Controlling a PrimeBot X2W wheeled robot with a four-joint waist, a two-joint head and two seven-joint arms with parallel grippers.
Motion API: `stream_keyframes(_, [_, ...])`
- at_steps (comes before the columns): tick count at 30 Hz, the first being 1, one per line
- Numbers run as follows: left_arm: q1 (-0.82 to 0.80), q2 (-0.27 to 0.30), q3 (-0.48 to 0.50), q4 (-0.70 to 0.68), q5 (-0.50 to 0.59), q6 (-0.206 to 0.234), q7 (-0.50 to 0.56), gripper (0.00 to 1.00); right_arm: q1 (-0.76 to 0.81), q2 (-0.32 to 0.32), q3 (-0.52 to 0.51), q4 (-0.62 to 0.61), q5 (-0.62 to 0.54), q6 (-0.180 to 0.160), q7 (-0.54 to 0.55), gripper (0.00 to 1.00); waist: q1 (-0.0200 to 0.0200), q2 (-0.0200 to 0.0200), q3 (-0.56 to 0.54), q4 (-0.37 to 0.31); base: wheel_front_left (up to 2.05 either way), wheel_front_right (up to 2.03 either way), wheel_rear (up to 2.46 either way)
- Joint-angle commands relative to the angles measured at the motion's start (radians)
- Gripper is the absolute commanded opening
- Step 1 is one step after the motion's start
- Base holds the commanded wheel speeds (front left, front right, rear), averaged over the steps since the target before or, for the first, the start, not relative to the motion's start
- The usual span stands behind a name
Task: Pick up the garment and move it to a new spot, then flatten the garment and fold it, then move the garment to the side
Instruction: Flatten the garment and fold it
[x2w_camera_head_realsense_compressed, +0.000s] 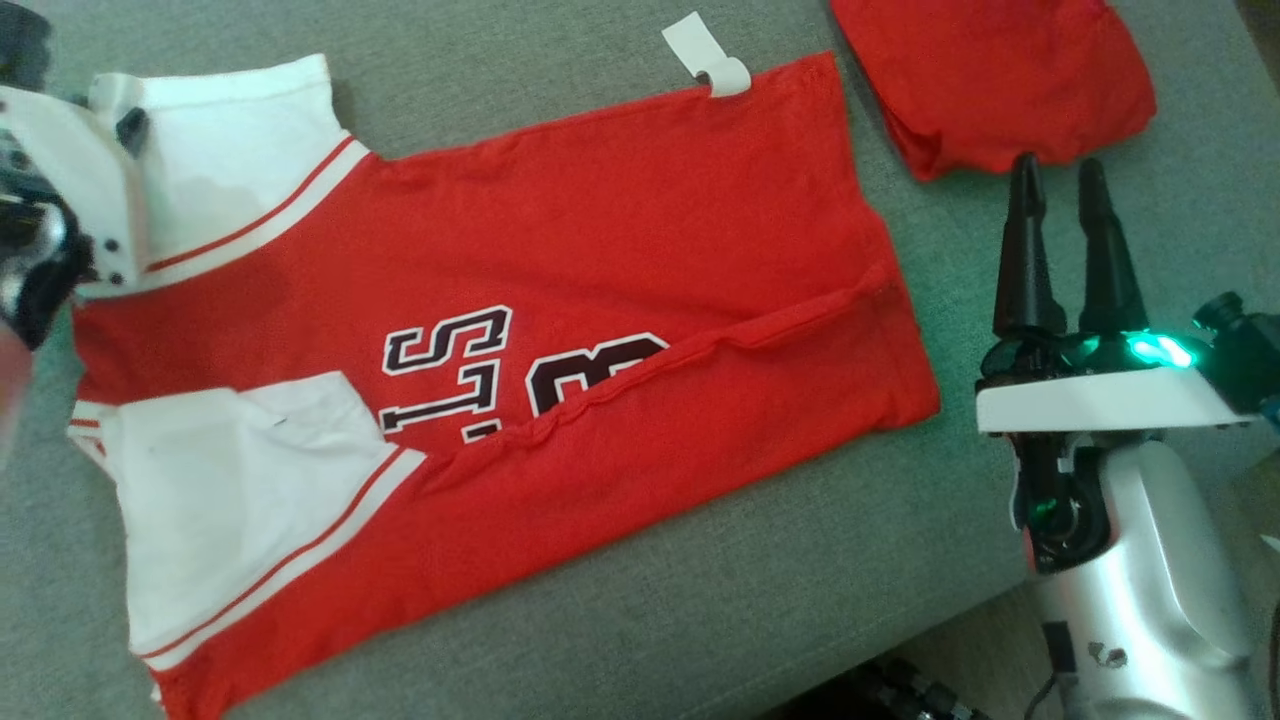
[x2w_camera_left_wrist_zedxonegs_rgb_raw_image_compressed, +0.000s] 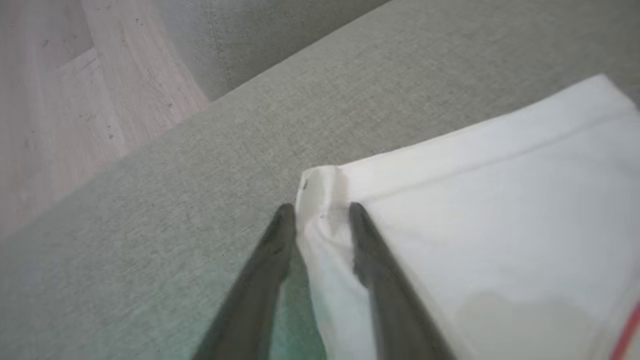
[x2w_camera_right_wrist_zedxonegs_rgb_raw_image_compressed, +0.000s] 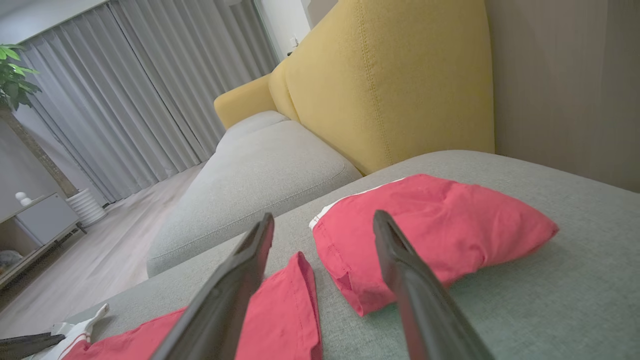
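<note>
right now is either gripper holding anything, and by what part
The left gripper straddles the white sleeve at its corner; a firm pinch cannot be told. The right gripper is open, holding nothing.

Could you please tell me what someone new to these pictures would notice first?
A red jersey with white sleeves lies spread across the grey cushion, taking up most of the head view. At its far left corner, the left end effector has a finger on either side of one white sleeve corner. A second red garment lies bunched at the upper right, just beyond the open right end effector.
</note>
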Motion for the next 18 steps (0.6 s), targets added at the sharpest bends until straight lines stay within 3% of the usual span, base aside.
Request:
stream_keyframes(1, [-0.005, 0.034, 0.005, -0.013, -0.018, 0.002, 0.015, 0.00, -0.017, -0.004, 0.008, -0.030, -0.012, -0.001, -0.011, 1.00, 0.0001, 0.0000, -0.008, 0.009, 0.00, 0.00, 0.00])
stream_keyframes(10, [-0.027, -0.029, -0.025, -0.065, 0.008, 0.014, -0.313, 0.00, -0.026, -0.004, -0.040, 0.011, -0.116, -0.001, -0.004, 1.00, 0.0001, 0.0000, -0.084, 0.101, 0.00, 0.00, 0.00])
stream_keyframes(14, [-0.019, -0.068, -0.015, -0.104, 0.026, 0.058, -0.448, 0.00, -0.056, -0.004, -0.102, 0.050, -0.203, -0.001, 0.091, 1.00, 0.0001, 0.0000, -0.105, 0.160, 0.00, 0.00, 0.00])
stream_keyframes(18, [0.017, -0.094, -0.010, -0.144, 0.022, 0.085, -0.511, 0.00, -0.089, -0.004, -0.152, 0.069, -0.260, -0.001, 0.162, 1.00, 0.0001, 0.0000, -0.117, 0.207, 0.00, 0.00, 0.00])
